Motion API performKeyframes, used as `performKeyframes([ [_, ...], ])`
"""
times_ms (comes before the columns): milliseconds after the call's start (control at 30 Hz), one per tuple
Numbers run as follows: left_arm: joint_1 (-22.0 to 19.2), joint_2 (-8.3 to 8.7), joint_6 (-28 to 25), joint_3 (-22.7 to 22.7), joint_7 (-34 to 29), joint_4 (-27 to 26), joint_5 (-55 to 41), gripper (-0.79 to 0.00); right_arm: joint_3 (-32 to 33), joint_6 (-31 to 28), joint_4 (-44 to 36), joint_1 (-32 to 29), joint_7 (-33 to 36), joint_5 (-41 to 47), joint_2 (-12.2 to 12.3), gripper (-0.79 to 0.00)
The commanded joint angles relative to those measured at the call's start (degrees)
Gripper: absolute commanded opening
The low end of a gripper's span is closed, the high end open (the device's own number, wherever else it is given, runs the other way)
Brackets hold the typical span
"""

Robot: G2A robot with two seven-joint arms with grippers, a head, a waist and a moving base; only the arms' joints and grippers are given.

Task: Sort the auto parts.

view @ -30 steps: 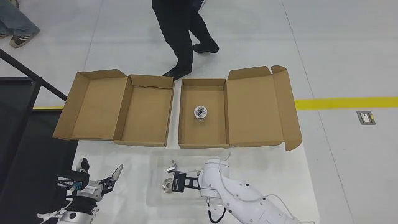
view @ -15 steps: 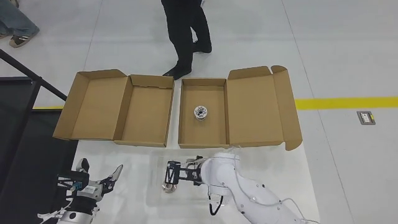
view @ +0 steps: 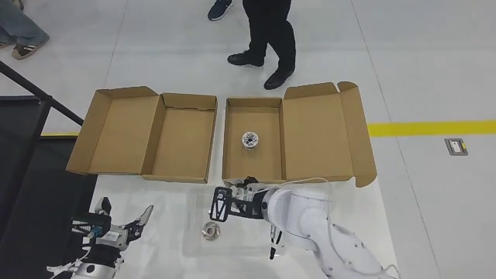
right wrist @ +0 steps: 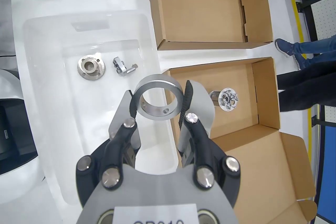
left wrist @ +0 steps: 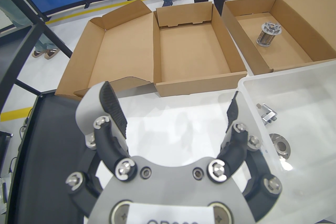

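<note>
Gripping a smooth machined metal ring (right wrist: 153,112) by its outer wall, the right gripper (right wrist: 160,97) clamps ribbed black pads on both sides; the ring sits tilted, with small drilled holes in its inner face. It hangs over the rim of the clear plastic bin (right wrist: 39,33), beside the brown cardboard box (right wrist: 265,93) that holds a slotted cylindrical part (right wrist: 227,100). In the bin lie a round flanged disc (right wrist: 91,67) and a small blocky clamp (right wrist: 123,68). The left gripper (left wrist: 170,96) is spread wide, holding nothing, just beside the bin.

White right arm (view: 325,236), silver-black screwed gripper (right wrist: 160,99)
</note>
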Motion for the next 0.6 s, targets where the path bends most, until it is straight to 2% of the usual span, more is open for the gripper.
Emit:
performKeyframes([
  [0, 0.00, 0.00, 0.00, 0.00, 0.00, 0.00, 0.00, 0.000, 0.14, 0.87, 0.40, -0.26, -0.40, -0.03, -0.01, -0.785],
  [67, 0.00, 0.00, 0.00, 0.00, 0.00, 0.00, 0.00, 0.000, 0.92, 5.27, 2.57, 0.07, -2.01, 1.59, -0.34, -0.785],
  [267, 0.00, 0.00, 0.00, 0.00, 0.00, 0.00, 0.00, 0.000, 2.59, 25.27, 13.34, 5.49, -3.85, 6.92, -2.52, -0.785],
  [367, 0.00, 0.00, 0.00, 0.00, 0.00, 0.00, 0.00, 0.000, 1.78, 29.52, 20.91, 9.35, -2.83, 8.16, -3.60, -0.785],
  [567, 0.00, 0.00, 0.00, 0.00, 0.00, 0.00, 0.00, 0.000, -0.63, 31.12, 35.39, 16.35, -2.22, 12.70, -5.88, -0.785],
])
